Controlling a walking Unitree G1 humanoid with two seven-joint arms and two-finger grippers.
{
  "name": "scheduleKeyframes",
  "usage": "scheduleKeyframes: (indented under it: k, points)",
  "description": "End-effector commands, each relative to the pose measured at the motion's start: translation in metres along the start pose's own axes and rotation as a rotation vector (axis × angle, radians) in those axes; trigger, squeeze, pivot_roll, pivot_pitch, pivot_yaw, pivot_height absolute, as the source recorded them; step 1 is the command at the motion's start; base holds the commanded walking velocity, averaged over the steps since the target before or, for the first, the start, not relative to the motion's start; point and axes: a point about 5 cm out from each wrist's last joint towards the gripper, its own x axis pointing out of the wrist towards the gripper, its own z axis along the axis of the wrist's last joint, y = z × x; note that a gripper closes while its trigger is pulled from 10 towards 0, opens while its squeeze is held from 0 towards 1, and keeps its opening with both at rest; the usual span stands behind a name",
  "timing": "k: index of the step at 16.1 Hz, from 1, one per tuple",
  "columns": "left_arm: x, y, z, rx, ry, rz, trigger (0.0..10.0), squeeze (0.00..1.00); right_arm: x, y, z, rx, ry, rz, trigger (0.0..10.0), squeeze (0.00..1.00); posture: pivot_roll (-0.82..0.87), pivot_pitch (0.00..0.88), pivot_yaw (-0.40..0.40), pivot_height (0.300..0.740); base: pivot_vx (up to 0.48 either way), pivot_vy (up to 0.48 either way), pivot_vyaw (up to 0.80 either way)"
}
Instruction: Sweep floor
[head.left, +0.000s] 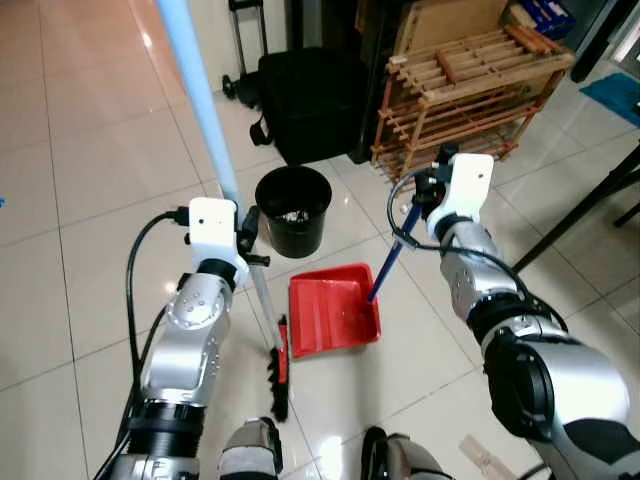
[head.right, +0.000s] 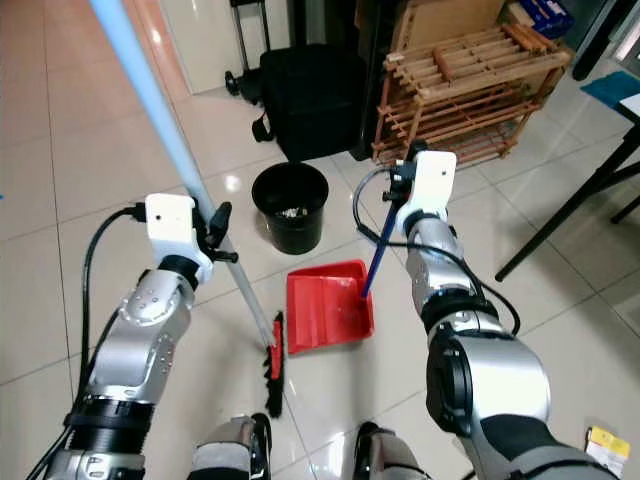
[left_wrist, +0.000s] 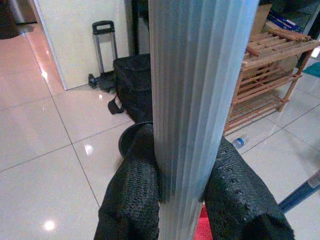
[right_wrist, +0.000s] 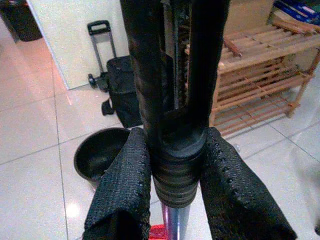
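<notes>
I have the broom (head.left: 215, 140) clamped in my left gripper (left_wrist: 192, 192), both fingers (left_wrist: 132, 200) pressed tight against its pale blue handle, which leans up and away to my left; its black-and-red head (head.left: 279, 375) rests on the floor (head.left: 90, 150) just in front of my feet. My right gripper (right_wrist: 172, 192) is closed around the black grip of the dustpan's blue handle (head.left: 385, 268). The red dustpan (head.left: 333, 310) sits flat on the tiles just right of the broom head. Beyond it stands a black bin (head.left: 293, 209), then a black bag (head.left: 310, 100), with a wooden rack (head.left: 470, 90) to the right.
</notes>
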Motion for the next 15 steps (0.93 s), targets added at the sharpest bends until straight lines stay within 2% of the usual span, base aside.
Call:
scheduleKeyframes:
  k: [1, 4, 13, 15]
  points:
    - [0.004, 0.000, 0.010, 0.017, -0.048, -0.003, 10.0, 0.00, 0.000, -0.005, 0.008, 0.031, -0.053, -0.025, 10.0, 0.00, 0.07, 0.097, 0.027, 0.740, 0.000, 0.000, 0.00]
    - [0.005, 0.000, 0.011, 0.016, -0.053, -0.007, 10.0, 0.00, -0.001, -0.004, 0.003, 0.038, -0.038, -0.028, 10.0, 0.00, 0.08, 0.091, 0.030, 0.740, 0.000, 0.000, -0.19]
    - [0.002, 0.001, 0.006, 0.014, -0.045, -0.006, 10.0, 0.00, -0.003, 0.009, -0.004, 0.037, -0.022, 0.008, 10.0, 0.00, 0.09, 0.071, 0.043, 0.740, 0.000, 0.000, -0.80]
    - [-0.003, -0.002, -0.005, 0.007, -0.013, -0.020, 10.0, 0.00, -0.003, 0.011, -0.004, 0.040, -0.027, 0.012, 10.0, 0.00, 0.10, 0.076, 0.046, 0.740, 0.000, 0.000, -0.80]
